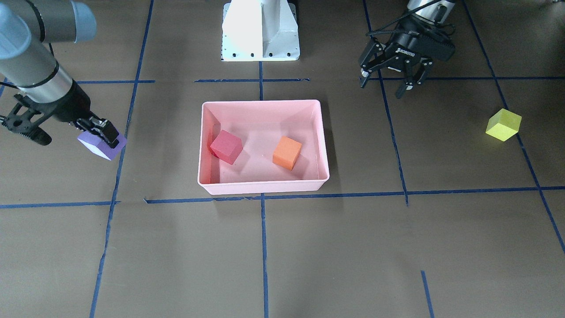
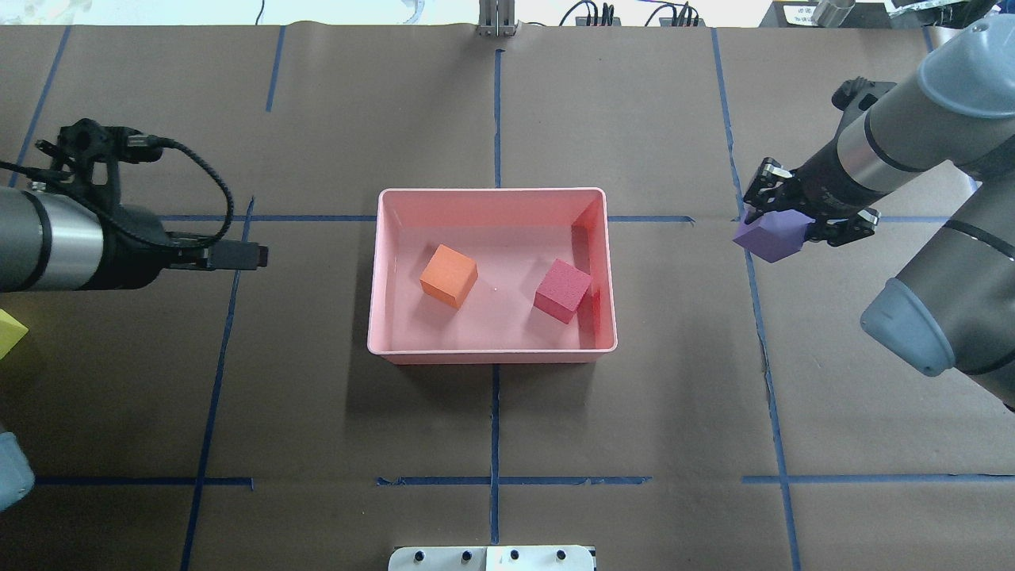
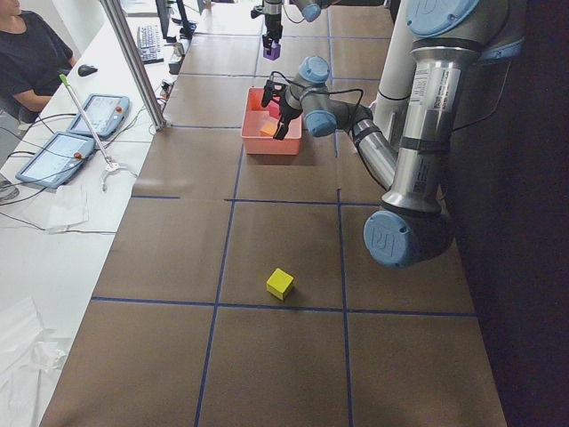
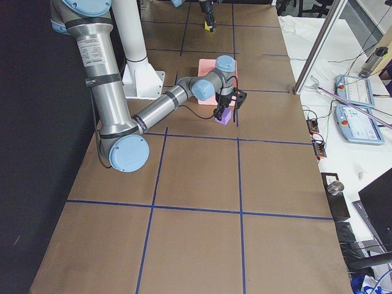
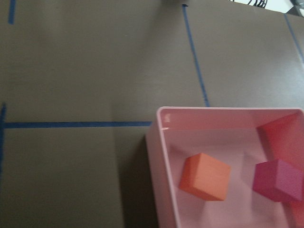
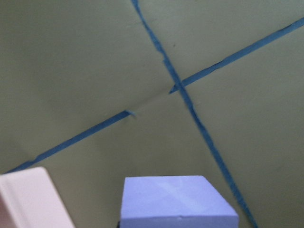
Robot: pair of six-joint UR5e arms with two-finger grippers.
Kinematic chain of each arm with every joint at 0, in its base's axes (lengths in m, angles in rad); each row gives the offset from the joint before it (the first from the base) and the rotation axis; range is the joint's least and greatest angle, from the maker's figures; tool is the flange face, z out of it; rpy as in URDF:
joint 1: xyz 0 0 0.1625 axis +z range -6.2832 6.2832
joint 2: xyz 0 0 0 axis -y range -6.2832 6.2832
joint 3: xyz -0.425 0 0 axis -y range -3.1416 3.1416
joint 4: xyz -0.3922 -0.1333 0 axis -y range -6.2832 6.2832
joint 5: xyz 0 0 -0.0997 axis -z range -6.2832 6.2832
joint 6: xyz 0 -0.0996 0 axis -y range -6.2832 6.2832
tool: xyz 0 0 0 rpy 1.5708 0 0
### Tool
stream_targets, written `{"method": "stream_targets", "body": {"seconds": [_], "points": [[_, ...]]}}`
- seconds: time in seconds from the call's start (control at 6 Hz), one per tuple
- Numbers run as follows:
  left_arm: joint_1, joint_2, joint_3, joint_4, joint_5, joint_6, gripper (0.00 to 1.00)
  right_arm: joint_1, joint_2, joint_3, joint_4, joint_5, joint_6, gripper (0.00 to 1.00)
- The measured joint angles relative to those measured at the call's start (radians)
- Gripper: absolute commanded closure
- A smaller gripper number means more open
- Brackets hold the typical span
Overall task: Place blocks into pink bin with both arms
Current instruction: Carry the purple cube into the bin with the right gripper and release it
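Purple block (image 2: 765,240) is held pinched by the right pincer (image 2: 781,227), apart from the pink bin (image 2: 492,192); carriage over the rim and release are judged due next, while the left pincer (image 1: 385,87) is seen spread and empty.

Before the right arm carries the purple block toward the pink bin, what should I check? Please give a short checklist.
1. Grip: right gripper shut on purple block: ok.
2. Position: purple block above pink bin: not ok, it is beside it.
3. Landing room between orange block and red-pink block: ok.
4. Other arm: left gripper open, empty, apart from the bin: ok.
5. Height: purple block clears the rim: cannot tell.
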Motion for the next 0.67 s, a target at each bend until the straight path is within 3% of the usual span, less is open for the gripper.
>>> {"method": "stream_targets", "body": {"seconds": [0.17,0.33,0.67], "points": [[-0.065,0.087,0.001,-0.003,-0.053,0.148,0.0,-0.078,0.074,0.073,-0.077,-0.006,0.102,0.96],[-0.158,0.151,0.028,-0.001,-0.14,0.319,0.0,-0.178,0.166,0.075,-0.106,-0.047,0.218,0.95],[-0.383,0.198,0.184,0.004,-0.363,0.676,0.0,-0.341,0.326,-0.031,-0.104,-0.165,0.378,0.84]]}}
